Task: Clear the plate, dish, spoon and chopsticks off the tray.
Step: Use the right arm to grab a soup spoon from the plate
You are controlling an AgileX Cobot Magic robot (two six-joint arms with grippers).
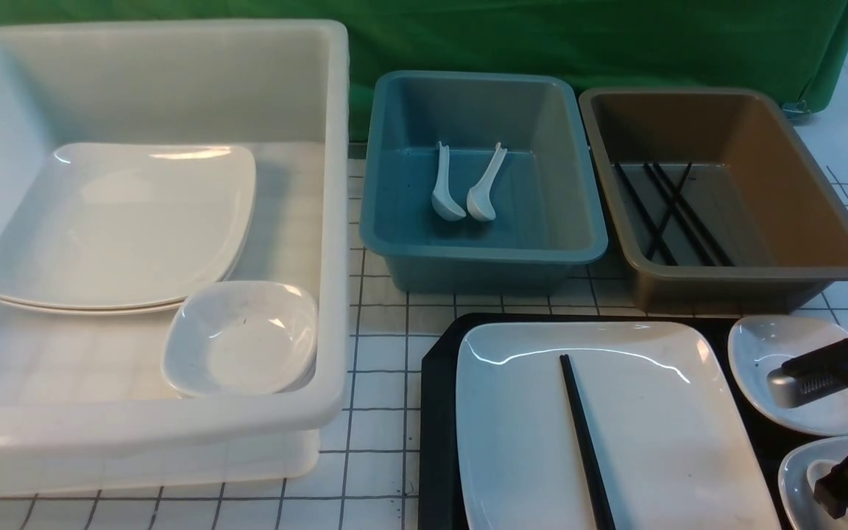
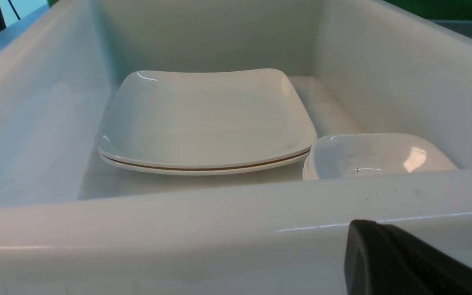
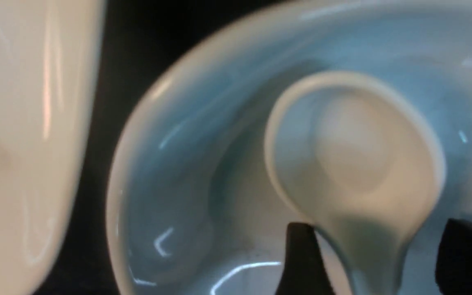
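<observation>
A white bin (image 1: pixel 137 425), teal bin (image 1: pixel 483 276) and brown bin (image 1: pixel 748 291) stand on a gridded tabletop (image 1: pixel 380 353).

Near right, the tray (image 1: pixel 435 412) is packed — the plate (image 1: pixel 652 442) takes most of it, with a chopstick (image 1: pixel 584 442) slanting across. A far dish (image 1: pixel 762 353) and a near dish (image 1: pixel 799 478) crowd its right edge. The spoon (image 3: pixel 355 164) fills the near dish, its handle between the right gripper's (image 3: pixel 375 224) spread fingers. Left of the tray a bare strip of table (image 1: pixel 380 383) gives room — up to the white bin's (image 1: pixel 336 294) high wall.
</observation>
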